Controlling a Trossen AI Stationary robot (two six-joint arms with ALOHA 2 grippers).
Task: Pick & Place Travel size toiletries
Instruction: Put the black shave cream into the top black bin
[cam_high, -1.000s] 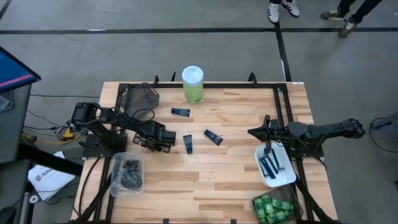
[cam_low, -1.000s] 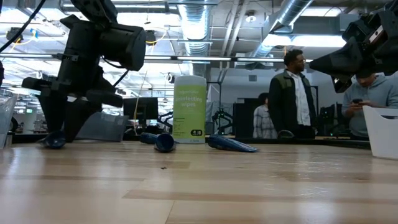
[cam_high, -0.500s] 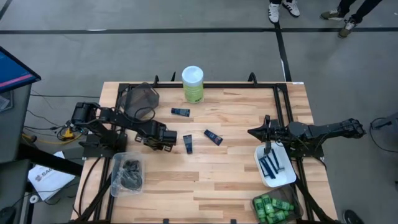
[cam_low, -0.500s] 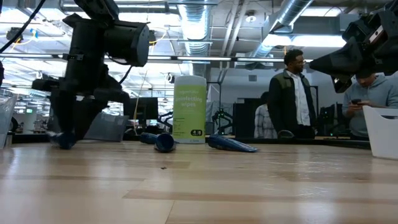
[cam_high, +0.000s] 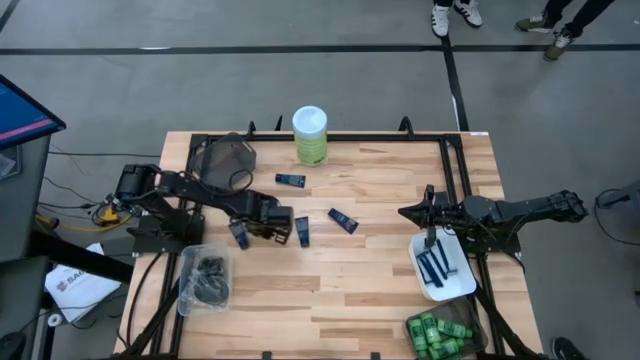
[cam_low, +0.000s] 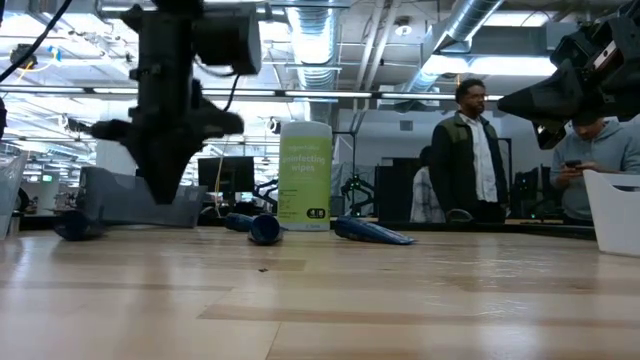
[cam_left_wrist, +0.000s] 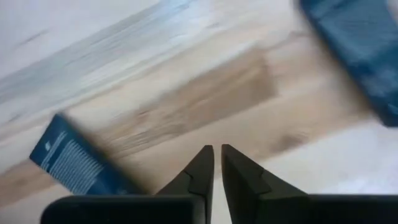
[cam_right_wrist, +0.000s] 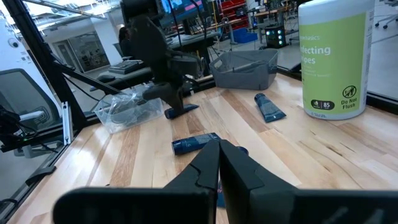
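The left gripper (cam_left_wrist: 217, 151) is hovering with its fingers nearly pressed together, gripping nothing. A dark navy tube (cam_high: 239, 234) is lying loose on the wooden table (cam_high: 380, 290) just beside and behind it; another tube (cam_high: 302, 231) is lying just ahead. These tubes are looking light, soft and slippery; I would pinch across the flat middle. The right gripper (cam_high: 408, 213) is waiting clenched near the white tray (cam_high: 465, 283).
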